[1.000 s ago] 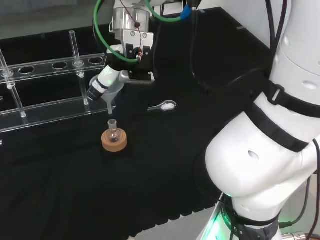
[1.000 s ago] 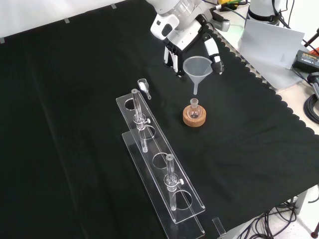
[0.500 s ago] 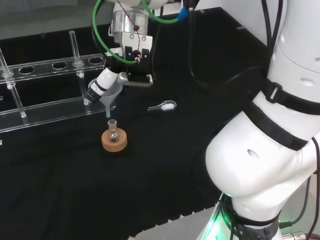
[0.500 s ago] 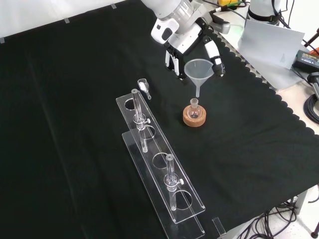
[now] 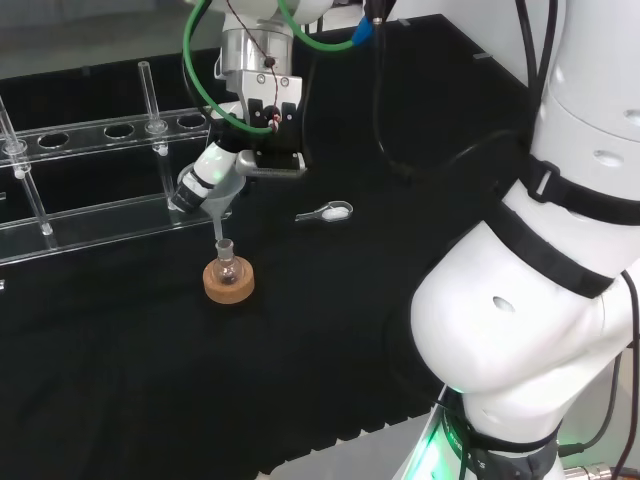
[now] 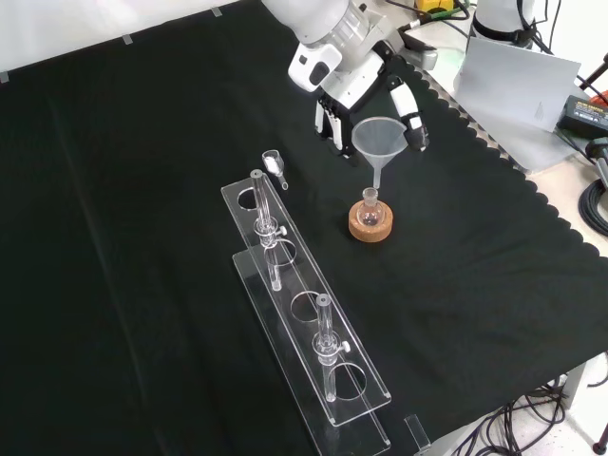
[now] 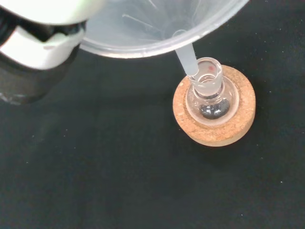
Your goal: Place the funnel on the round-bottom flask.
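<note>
The hand (image 6: 356,90) is shut on a clear plastic funnel (image 6: 378,139), pinching its cone at the rim. A small round-bottom flask (image 6: 370,206) stands upright in a cork ring (image 6: 370,226) on the black cloth. The funnel's stem tip (image 7: 190,69) hangs just at the rim of the flask's mouth (image 7: 208,72); I cannot tell whether it is inside. In the head view the funnel (image 5: 216,200) sits directly above the flask (image 5: 227,262), with the hand (image 5: 205,175) beside it. A dark patch shows at the flask's bottom.
A clear plastic test-tube rack (image 6: 309,323) with a few tubes stands left of the flask in the front view. A small scoop (image 5: 328,211) with white powder lies right of the flask in the head view. The arm's white links (image 5: 540,260) stand at the head view's right.
The hand has lowered the funnel and shifted it slightly toward the flask; the stem tip has come down from above the neck to the flask's mouth.
</note>
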